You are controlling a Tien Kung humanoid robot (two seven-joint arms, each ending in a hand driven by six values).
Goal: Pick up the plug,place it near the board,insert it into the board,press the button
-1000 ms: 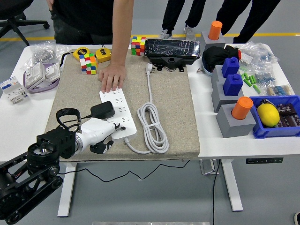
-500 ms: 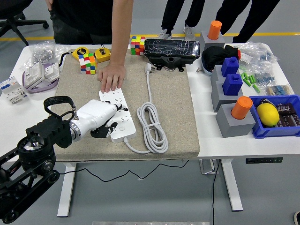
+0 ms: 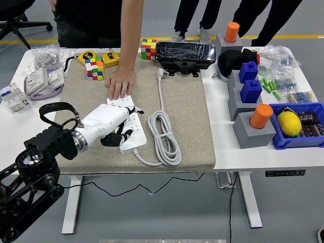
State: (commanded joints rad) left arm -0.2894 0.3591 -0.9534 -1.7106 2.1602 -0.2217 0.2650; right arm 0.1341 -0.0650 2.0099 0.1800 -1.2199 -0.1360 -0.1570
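My white left hand [image 3: 115,123] lies over the white plastic power strip [image 3: 130,132], fingers curled on the black plug [image 3: 112,137] beneath. Next, I judge: push it home, a person's hand [image 3: 120,83] bracing the strip's far end.

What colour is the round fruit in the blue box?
Yellow: the lemon in the blue box, in the head view.

1. A single head camera looks forward and down from high on the robot's side.
2. The white tabletop [image 3: 223,147] spans the middle of the frame, near edge lowest.
3. Floor shows beyond the far edge.
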